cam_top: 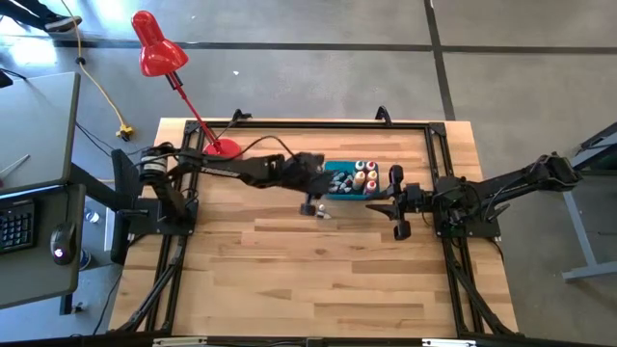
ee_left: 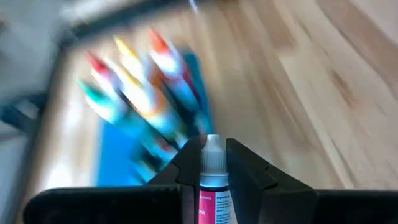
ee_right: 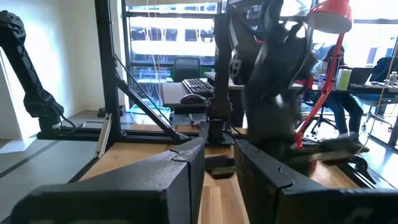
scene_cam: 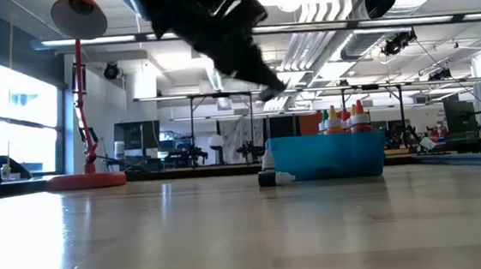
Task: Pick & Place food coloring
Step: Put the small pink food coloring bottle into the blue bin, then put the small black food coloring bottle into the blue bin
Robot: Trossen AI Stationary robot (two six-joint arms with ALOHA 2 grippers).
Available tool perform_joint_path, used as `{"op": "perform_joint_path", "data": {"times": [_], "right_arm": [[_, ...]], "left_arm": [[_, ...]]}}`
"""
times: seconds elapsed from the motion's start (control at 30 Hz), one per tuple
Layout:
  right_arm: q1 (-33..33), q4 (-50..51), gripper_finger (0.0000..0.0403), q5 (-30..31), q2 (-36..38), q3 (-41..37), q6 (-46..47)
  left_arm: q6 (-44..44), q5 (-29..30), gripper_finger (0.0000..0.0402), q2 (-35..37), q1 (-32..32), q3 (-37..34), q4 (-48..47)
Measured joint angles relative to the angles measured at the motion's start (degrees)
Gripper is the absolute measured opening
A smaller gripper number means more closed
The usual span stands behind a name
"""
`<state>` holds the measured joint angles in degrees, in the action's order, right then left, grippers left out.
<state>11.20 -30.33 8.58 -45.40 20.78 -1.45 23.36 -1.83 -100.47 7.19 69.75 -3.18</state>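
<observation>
A small food coloring bottle [ee_left: 213, 190] with a white cap and a pink-and-blue label sits between the fingers of my left gripper [ee_left: 213, 155], which is raised above the table [scene_cam: 272, 82] just left of the blue bin [scene_cam: 324, 158]. Several food coloring bottles [cam_top: 364, 176] with red, orange and green tips stand upright in the bin. Another small bottle [scene_cam: 275, 178] lies on its side on the table against the bin's near left corner. My right gripper [cam_top: 395, 207] hovers right of the bin, slightly open, with nothing between its fingers [ee_right: 189, 162]. My left gripper pinches the small bottle by its cap [ee_left: 213, 180] between its two fingers. The white cap [ee_left: 212, 144] is about level with the fingertips. The fingers slant downward from the table's left, and the bottle lies along them, lifted clear of the table.
A red desk lamp [cam_top: 154, 46] stands with its base [cam_top: 224, 147] at the table's far left. A black frame rail [cam_top: 289, 123] runs along the table's edges. Bare wood [cam_top: 308, 280] stretches across the near half.
</observation>
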Motion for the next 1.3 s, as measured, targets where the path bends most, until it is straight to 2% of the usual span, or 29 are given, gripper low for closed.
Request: {"op": "perform_joint_path", "data": {"times": [0.27, 0.4, 0.53, 0.73, 0.87, 1.03, 1.17, 1.3], "right_arm": [[0.0, -0.3, 0.0082, 0.0, 0.0, 0.0, -0.1], [0.0, -0.3, 0.0082, 0.0, 0.0, 0.0, -0.1], [0.0, 0.2, 0.0082, 0.0, 0.0, 0.0, -0.1], [0.0, 1.0, 0.0082, 0.0, 0.0, 0.0, -0.1], [0.0, 1.1, 0.0082, 0.0, 0.0, 0.0, -0.1], [0.0, 1.5, 0.0082, 0.0, 0.0, 0.0, -0.1], [0.0, 1.8, 0.0082, 0.0, 0.0, 0.0, 0.1], [0.0, 1.9, 0.0082, 0.0, 0.0, 0.0, 0.1]], "left_arm": [[-2.2, 0.0, 0.0052, -8.8, 4.2, 7.4, 0.6], [-4.5, 0.1, 0.0086, -13.1, 5.7, 9.0, 0.0], [-5.0, 1.0, 0.013, -14.4, 6.0, 10.5, 0.2], [-4.3, 0.0, 0.0165, -13.6, 3.7, 15.2, -9.6], [0.7, 2.8, 0.0167, -12.0, 1.3, 21.0, -21.7], [2.3, 5.3, 0.0167, -11.2, -1.3, 31.1, -46.6], [-1.7, 4.9, 0.0168, -10.1, -3.1, 38.2, -67.0], [-9.5, 1.7, 0.0168, -7.9, -3.5, 37.3, -76.5]]}}
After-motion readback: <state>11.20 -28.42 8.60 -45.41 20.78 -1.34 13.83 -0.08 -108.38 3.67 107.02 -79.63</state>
